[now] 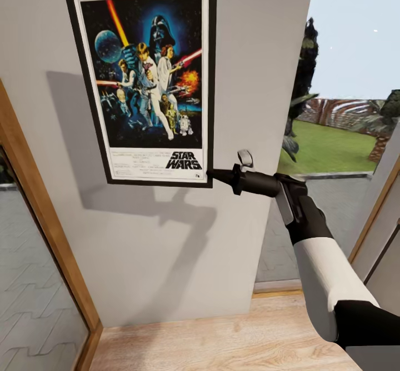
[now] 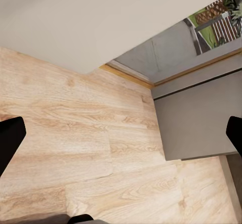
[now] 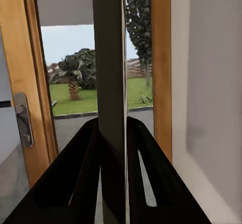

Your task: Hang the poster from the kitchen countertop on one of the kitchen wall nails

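The poster (image 1: pixel 145 79) is up against the grey wall (image 1: pixel 166 237), slightly tilted, and the right gripper (image 1: pixel 214 175) has it pinched at the lower right corner! From the right wrist, both fingers (image 3: pixel 83 178) squeeze the poster's thin edge (image 3: pixel 112 83), door frame (image 3: pixel 161 68) and garden beyond. The left gripper (image 2: pixel 121 143) hangs with fingers spread wide over the wooden floor (image 2: pixel 75 148), holding nothing.

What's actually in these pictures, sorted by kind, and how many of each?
Posters: 1, the poster against the wall, its edge seen between the right gripper's fingers.
Grippers: 2, the right gripper pinching the poster's lower corner, and the left gripper over the wooden floor.
Door handles: 1.
Total: 4.
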Robot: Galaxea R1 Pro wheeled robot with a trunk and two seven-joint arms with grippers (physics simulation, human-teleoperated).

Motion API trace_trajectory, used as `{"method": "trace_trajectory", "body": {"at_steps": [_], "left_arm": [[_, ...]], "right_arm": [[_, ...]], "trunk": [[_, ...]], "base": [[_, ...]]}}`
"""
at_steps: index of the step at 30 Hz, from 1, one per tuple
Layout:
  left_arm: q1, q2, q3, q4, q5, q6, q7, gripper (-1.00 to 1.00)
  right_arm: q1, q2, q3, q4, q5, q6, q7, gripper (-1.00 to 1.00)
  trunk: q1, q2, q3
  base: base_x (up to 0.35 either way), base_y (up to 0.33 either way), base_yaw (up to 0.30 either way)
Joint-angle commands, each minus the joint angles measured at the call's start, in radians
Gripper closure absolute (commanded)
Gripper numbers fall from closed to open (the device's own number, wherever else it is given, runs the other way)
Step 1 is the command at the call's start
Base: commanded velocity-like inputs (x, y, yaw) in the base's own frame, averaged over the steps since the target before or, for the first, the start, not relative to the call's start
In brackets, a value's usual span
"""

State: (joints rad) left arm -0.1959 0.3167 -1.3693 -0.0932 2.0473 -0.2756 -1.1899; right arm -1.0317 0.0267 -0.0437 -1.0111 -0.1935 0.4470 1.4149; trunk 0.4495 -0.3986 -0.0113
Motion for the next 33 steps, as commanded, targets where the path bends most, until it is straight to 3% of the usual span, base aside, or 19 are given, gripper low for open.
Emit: {"method": "trace_trajectory", "body": {"at_steps": [1, 33], "left_arm": [[0.000, 0.001, -0.008, -0.002, 0.008, -0.005, 0.000, -1.00], [0.000, 0.001, -0.009, -0.002, 0.008, -0.005, 0.001, -1.00]], "right_arm": [[-0.001, 0.001, -0.002, 0.004, -0.001, 0.010, 0.011, 1.00], [0.007, 0.001, -0.002, 0.067, 0.000, -0.054, 0.054, 1.00]], "trunk": [[0.000, -0.001, -0.001], [0.000, -0.001, -0.001]], "base": [[0.000, 0.000, 0.000], [0.000, 0.000, 0.000]]}}
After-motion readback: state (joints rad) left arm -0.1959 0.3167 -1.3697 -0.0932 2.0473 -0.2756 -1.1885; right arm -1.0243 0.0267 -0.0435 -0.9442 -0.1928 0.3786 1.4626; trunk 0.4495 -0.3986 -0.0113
